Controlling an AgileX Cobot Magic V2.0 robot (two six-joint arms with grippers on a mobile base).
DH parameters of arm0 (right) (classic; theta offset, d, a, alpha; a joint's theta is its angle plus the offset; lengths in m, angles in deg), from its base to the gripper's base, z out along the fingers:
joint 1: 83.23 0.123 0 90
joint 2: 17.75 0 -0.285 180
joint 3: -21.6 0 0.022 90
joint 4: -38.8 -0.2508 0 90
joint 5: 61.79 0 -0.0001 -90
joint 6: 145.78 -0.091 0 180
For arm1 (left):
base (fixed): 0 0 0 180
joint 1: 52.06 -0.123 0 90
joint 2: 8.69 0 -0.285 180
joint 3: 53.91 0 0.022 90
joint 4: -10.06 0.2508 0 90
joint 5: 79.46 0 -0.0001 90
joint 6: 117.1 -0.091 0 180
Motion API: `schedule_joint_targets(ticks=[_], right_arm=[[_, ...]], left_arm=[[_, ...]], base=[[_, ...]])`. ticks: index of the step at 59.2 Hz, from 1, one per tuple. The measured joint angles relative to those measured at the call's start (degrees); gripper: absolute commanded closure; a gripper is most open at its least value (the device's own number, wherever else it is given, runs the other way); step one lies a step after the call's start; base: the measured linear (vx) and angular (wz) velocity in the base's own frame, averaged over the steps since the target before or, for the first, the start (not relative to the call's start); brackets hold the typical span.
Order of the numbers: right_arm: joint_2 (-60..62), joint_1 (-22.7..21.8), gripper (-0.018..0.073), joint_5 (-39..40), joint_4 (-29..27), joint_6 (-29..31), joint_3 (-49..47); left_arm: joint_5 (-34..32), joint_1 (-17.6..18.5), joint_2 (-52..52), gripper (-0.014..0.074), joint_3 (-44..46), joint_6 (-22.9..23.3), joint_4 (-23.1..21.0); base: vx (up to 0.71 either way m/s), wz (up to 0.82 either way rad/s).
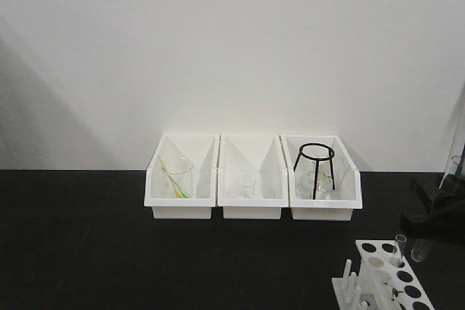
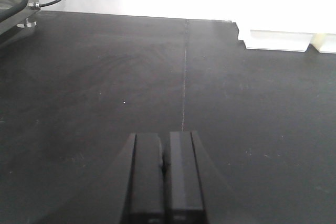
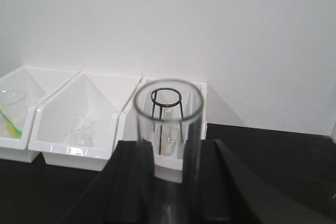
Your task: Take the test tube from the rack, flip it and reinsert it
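I am clamping my right gripper [image 3: 169, 192] on the test tube [image 3: 168, 124], its open rim facing the wrist camera. I am holding it up beyond the rack [image 1: 392, 281], off the rack's far right end. A second tube [image 1: 398, 249] is standing in the rack. My left gripper [image 2: 165, 182] is hanging over the black table [image 2: 105, 77], fingers pressed together.

The clear glass test tube [image 3: 168, 129], open rim toward the wrist camera, is clamped in the right gripper [image 3: 169, 187]. The white rack [image 1: 396, 284] stands upright on the counter [image 1: 145, 252], holes facing up.
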Motion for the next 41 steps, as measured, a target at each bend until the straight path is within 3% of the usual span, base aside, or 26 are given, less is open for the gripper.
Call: schedule_joint_targets(ticks=[13, 23, 31, 41], right_arm=[[0.1, 0.0, 0.0454, -5.0, 1.0, -0.7, -4.4], [0.1, 0.0, 0.0454, -6.6, 6.2, -0.6, -5.0], [0.1, 0.0, 0.0454, -8.0, 14.5, -0.4, -5.0], [0.1, 0.0, 0.0452, -8.0, 29.5, -0.3, -5.0]], left_arm=[[0.0, 0.0, 0.0, 0.0603, 0.0, 0.0, 0.0], [0.0, 0.0, 0.0, 0.0603, 0.0, 0.0, 0.0], [0.0, 0.0, 0.0, 0.0603, 0.0, 0.0, 0.0], [0.0, 0.0, 0.0, 0.0603, 0.0, 0.0, 0.0]], base=[[0.00, 0.00], [0.00, 0.00], [0.00, 0.00], [0.00, 0.00]])
